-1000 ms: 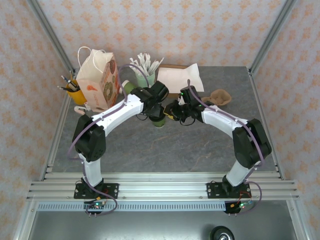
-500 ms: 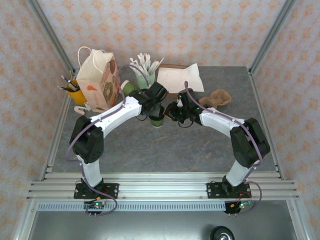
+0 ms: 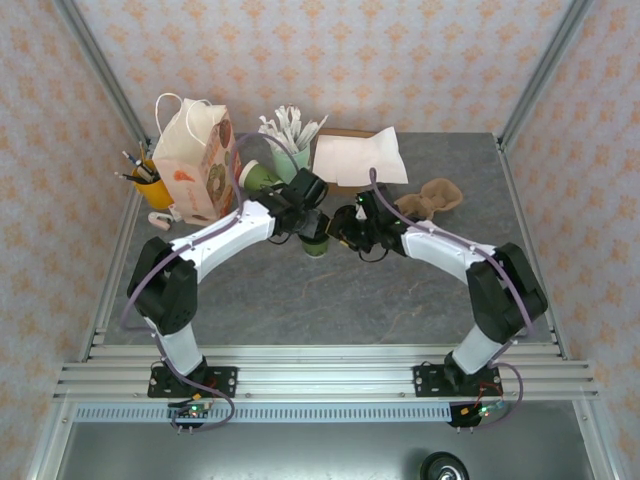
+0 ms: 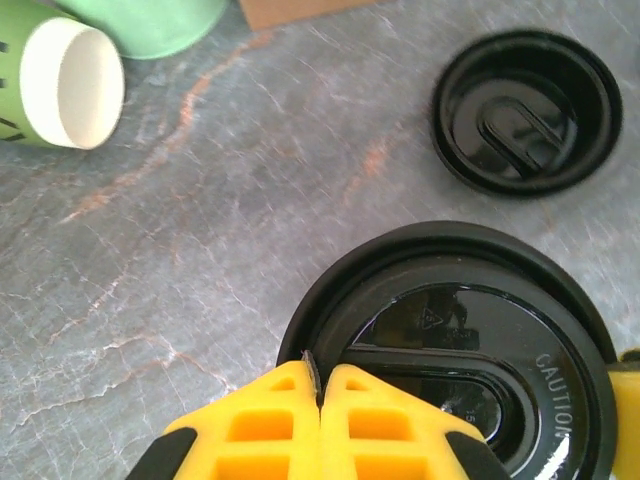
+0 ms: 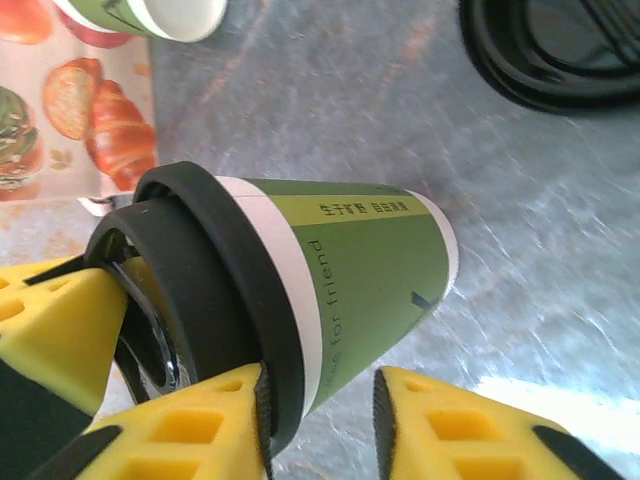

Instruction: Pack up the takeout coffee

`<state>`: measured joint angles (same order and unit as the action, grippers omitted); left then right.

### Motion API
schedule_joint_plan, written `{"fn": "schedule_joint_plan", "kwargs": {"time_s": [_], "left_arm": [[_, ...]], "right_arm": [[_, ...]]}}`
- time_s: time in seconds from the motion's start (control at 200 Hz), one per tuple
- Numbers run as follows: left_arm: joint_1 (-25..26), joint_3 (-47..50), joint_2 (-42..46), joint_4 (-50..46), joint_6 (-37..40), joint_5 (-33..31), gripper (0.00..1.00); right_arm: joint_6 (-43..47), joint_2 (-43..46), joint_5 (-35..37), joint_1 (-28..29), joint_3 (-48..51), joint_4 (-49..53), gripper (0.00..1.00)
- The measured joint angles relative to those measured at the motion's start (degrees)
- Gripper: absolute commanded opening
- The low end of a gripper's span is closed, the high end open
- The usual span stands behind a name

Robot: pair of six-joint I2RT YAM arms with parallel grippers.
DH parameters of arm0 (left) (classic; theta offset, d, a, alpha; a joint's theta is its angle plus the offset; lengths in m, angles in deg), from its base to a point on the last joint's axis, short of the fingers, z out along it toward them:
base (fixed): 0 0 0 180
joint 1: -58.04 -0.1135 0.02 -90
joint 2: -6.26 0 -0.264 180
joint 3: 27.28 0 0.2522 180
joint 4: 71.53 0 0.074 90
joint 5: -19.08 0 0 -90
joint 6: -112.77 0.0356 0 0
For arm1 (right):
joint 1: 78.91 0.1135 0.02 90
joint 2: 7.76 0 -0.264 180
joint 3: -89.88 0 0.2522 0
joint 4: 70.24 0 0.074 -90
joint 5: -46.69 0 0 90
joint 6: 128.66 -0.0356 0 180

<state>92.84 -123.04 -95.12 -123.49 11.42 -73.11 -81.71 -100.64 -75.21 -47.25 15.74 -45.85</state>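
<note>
The takeout coffee (image 3: 316,243) stands upright on the grey table between both arms, a dark green cup (image 5: 370,270) under a black lid (image 4: 470,340). My left gripper (image 4: 320,385) is shut, its yellow fingertips pressed together on the lid's near rim; it sits just left of the cup (image 3: 306,222). My right gripper (image 5: 320,420) is open around the cup's upper side: one finger (image 5: 215,420) touches the lid's rim, the other finger (image 5: 450,425) stands clear of the cup wall. It comes in from the right (image 3: 342,232).
A paper bag (image 3: 195,160) with pastry prints stands at the back left. Beside it lie a lidless dark green cup (image 4: 60,70) and a paler green cup of sticks (image 3: 290,155). A spare black lid (image 4: 527,110) lies behind the coffee. White napkins (image 3: 360,155) sit further back.
Both grippers have stayed close to the coffee; the left arm's elbow swung left and the right gripper opened a little. The cup has stayed in place.
</note>
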Motion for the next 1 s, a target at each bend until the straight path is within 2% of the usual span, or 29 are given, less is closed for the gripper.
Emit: {"fn": "schedule_joint_plan", "kwargs": {"time_s": [0.085,0.19,0.35,0.515,1.001], "left_arm": [[-0.4,-1.2,0.0,-2.1,3.7,1.2,0.0],[-1.1,-2.1,0.0,-5.2,7.9,2.3,0.0],[-1.2,-2.7,0.3,-7.7,11.5,3.5,0.0],[-1.2,-4.0,0.0,-10.0,12.6,5.1,0.0],[-1.2,-5.0,-0.6,-11.1,12.9,6.3,0.0]], "right_arm": [[-0.4,2.7,-1.0,-1.2,-1.1,3.5,0.38],[-0.1,5.8,-3.1,-4.6,-3.0,3.9,0.35],[0.9,5.4,-7.9,-6.1,-3.0,2.3,0.32],[2.5,0.6,-13.5,-5.8,-2.1,1.8,0.33],[4.7,-4.4,-19.4,-5.3,-2.0,1.0,0.34]]}}
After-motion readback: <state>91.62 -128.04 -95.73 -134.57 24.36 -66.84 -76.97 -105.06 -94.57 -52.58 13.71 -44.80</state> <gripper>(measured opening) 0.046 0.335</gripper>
